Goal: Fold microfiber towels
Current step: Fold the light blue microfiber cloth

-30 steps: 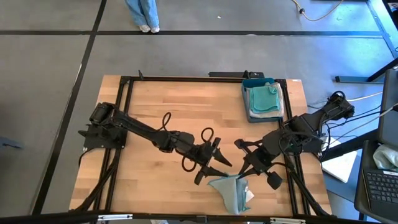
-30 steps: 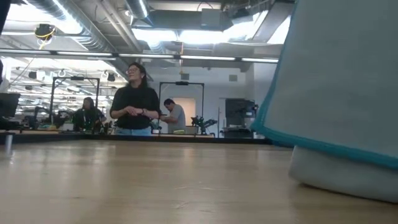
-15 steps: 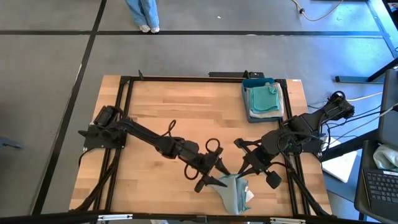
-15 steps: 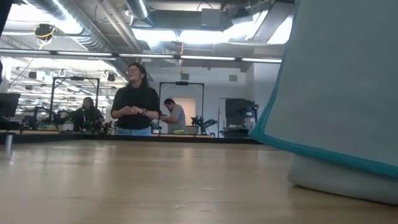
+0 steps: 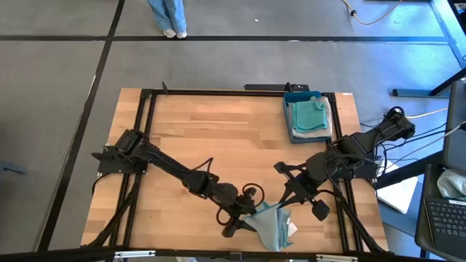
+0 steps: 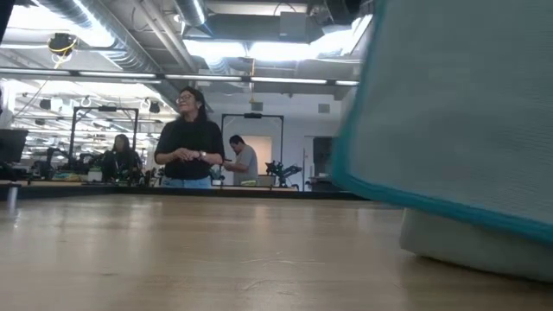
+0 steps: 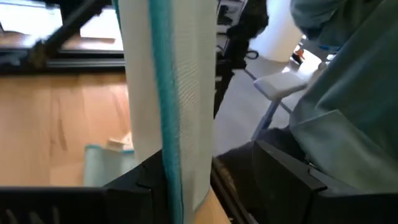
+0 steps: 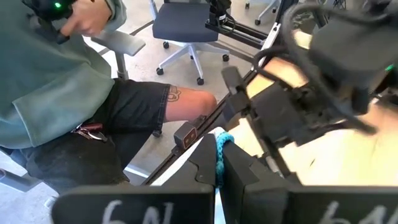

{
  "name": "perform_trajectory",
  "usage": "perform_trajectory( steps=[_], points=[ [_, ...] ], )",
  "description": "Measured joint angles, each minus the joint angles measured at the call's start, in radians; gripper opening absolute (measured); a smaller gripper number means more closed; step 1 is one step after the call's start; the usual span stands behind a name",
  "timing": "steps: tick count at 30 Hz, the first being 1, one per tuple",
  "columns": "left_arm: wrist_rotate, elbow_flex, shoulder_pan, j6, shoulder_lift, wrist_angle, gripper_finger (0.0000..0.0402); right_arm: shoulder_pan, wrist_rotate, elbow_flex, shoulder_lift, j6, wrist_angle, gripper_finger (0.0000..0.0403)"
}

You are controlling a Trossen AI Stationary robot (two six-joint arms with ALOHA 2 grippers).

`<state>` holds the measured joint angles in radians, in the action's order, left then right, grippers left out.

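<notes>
A pale grey towel with a teal stitched edge is at the table's near edge, right of centre. Its lower part lies on the table and its upper part is held up. My right gripper is shut on its raised part. My left gripper is open at the towel's left side. The towel's hanging edge runs between its two fingers. My right gripper pinches the towel's teal stitched edge between its two fingers. The towel hangs below the hold, and its lower part rests on the table. My left gripper's fingers stand on either side of the hanging edge; I cannot tell whether they touch it.
A blue tray holding stacked pale green and teal towels stands at the far right. A person sits just beyond the table's near edge. More people stand in the room behind. Bare wood lies to the left.
My left gripper has moved toward the table's near edge, up to the towel, and the towel's edge now lies between its fingers. The towel's raised part has spread a little toward the left.
</notes>
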<state>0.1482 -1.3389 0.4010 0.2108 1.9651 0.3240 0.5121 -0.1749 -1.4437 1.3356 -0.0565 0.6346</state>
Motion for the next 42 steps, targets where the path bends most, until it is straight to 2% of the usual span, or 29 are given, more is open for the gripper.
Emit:
perform_trajectory(
  steps=[17, 23, 28, 32, 37, 42],
  points=[
    [0.011, 0.0, 0.064, 0.112, 0.055, -0.199, 0.0185, 0.0, 0.018, 0.0, 0.0, 0.002, 0.026, 0.0005],
    [-0.073, 0.0, 0.077, 0.129, 0.055, -0.277, 0.0184, 0.0, 0.018, 0.0, 0.0, 0.001, 0.025, 0.0005],
    [-0.141, 0.0, 0.079, 0.124, 0.055, -0.273, 0.0179, 0.0, 0.018, 0.0, 0.0, 0.0, 0.024, 0.0005],
    [-0.176, 0.0, 0.083, 0.101, 0.055, -0.273, 0.0138, 0.0, 0.018, 0.0, 0.0, 0.002, 0.026, 0.0005],
    [-0.194, 0.0, 0.091, 0.094, 0.055, -0.272, 0.0024, 0.0, 0.018, 0.0, 0.0, 0.002, 0.028, 0.0005],
    [-0.253, 0.0, 0.129, 0.097, 0.05, -0.275, 0.0002, 0.0, 0.018, 0.0, 0.0, 0.004, 0.031, 0.0005]
  ],
)
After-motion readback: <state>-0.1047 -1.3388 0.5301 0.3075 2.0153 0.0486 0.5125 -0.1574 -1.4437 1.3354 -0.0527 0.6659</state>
